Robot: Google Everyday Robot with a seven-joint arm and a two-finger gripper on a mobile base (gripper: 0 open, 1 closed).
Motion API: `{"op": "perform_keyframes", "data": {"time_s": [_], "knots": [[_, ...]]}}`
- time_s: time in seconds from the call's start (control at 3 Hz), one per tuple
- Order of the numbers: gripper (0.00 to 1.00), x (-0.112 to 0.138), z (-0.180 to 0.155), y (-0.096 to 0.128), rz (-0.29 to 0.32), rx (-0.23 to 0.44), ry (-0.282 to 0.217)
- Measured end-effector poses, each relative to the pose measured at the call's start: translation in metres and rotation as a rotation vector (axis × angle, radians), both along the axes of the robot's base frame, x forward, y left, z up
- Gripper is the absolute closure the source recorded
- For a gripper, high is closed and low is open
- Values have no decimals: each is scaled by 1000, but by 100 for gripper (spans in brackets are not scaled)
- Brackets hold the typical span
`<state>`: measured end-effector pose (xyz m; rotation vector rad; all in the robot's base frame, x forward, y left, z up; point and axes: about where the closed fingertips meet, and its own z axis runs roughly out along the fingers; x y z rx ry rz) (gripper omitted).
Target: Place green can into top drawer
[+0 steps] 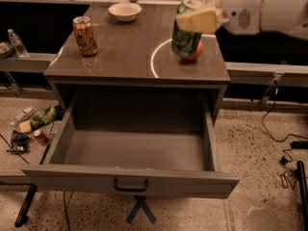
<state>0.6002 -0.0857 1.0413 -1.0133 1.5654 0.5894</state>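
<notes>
My gripper [195, 17] comes in from the upper right and is shut on the green can [185, 38], holding it tilted in the air over the right part of the cabinet top. The can is dark green with pale print and a silver top. A pale fingertip [201, 18] lies across its upper side. The top drawer [130, 179] stands pulled wide open below, grey, with a dark bar handle at its front centre, and nothing in it.
On the cabinet top [125, 52] stand a tan-orange can [85, 35] at left and a white bowl [125, 11] at the back. A red apple [196, 52] sits partly behind the held can. Litter [33, 126] lies on the floor left; cables [284, 143] lie right.
</notes>
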Motion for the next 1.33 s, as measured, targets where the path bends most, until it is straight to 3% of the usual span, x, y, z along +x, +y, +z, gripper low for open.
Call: {"op": "perform_keyframes", "data": {"time_s": [0.33, 0.67, 1.0, 1.33], "knots": [[100, -18, -61, 18, -19, -40, 86], [100, -31, -102, 34, 17, -69, 152], [100, -37, -123, 30, -60, -55, 164], [100, -43, -190, 32, -112, -99, 175]]}}
